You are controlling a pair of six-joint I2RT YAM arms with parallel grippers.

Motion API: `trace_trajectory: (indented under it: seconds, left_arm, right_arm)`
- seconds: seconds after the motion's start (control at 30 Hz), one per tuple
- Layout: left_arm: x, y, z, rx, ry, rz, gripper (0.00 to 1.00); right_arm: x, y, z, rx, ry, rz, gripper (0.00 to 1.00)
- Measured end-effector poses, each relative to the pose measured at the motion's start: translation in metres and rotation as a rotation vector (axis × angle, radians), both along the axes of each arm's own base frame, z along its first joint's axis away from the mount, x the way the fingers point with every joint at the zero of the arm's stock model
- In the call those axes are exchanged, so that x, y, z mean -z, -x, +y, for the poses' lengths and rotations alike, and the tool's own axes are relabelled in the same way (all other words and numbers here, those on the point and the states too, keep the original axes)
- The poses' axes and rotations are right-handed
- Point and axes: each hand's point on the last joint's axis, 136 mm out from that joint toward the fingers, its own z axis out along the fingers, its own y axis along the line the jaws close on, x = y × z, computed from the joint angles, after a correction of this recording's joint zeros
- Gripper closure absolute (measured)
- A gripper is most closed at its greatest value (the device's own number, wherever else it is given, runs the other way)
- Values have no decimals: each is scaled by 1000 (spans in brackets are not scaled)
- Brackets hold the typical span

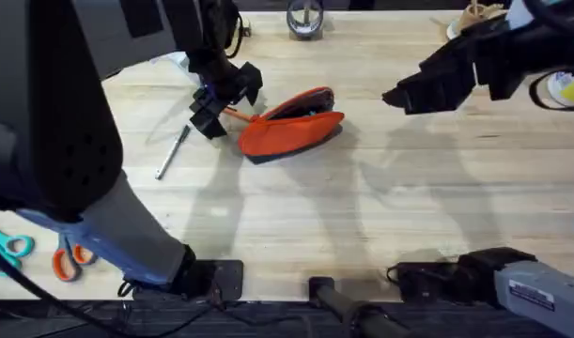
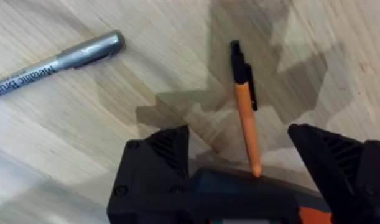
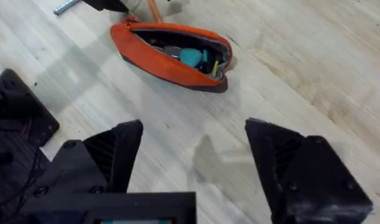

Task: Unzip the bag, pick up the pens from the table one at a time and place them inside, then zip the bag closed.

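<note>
Overhead: bag (image 1: 288, 130) unzipped, long axis left-right; orange pen (image 1: 238, 114) beside it.

From your right wrist camera you see the two black fingers (image 3: 121, 155) of the right gripper (image 3: 193, 162) spread wide apart above the pale wooden worktop (image 3: 314, 68), with nothing between them. Beyond them the orange bag (image 3: 171, 59) lies on the worktop with its zipper open, so you can look into its dark inside and make out a teal item (image 3: 191, 58) and a small yellow-green one (image 3: 214, 67) among the contents. At the bag's far end an orange pen (image 3: 153, 10) runs up toward the other arm's dark gripper (image 3: 109, 5), and the tip of a silver-grey pen (image 3: 65, 7) lies nearby.
</note>
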Motion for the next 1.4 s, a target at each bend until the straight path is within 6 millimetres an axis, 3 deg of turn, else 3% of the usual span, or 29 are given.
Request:
trace_trajectory:
  seconds: [0.2,0.53,0.6,0.63,1.1,1.3,1.4]
  left_arm:
    - [1,1,2,-4,-11,13,115]
    - [3,3,5,-11,-27,23,735]
    - [3,1,4,-12,-21,14,906]
    - [2,0,4,-12,-20,11,937]
    - [1,-12,1,-15,-9,-29,959]
    - [-4,-35,-2,4,-6,-64,959]
    - [-16,-44,-4,26,-9,-80,959]
  right_arm:
    - [0,0,0,0,0,0,5]
    - [0,0,0,0,0,0,5]
    - [0,0,0,0,0,0,4]
    - [0,0,0,0,0,0,4]
    - [0,0,0,0,0,0,4]
    - [0,0,0,0,0,0,4]
    - [0,0,0,0,0,0,4]
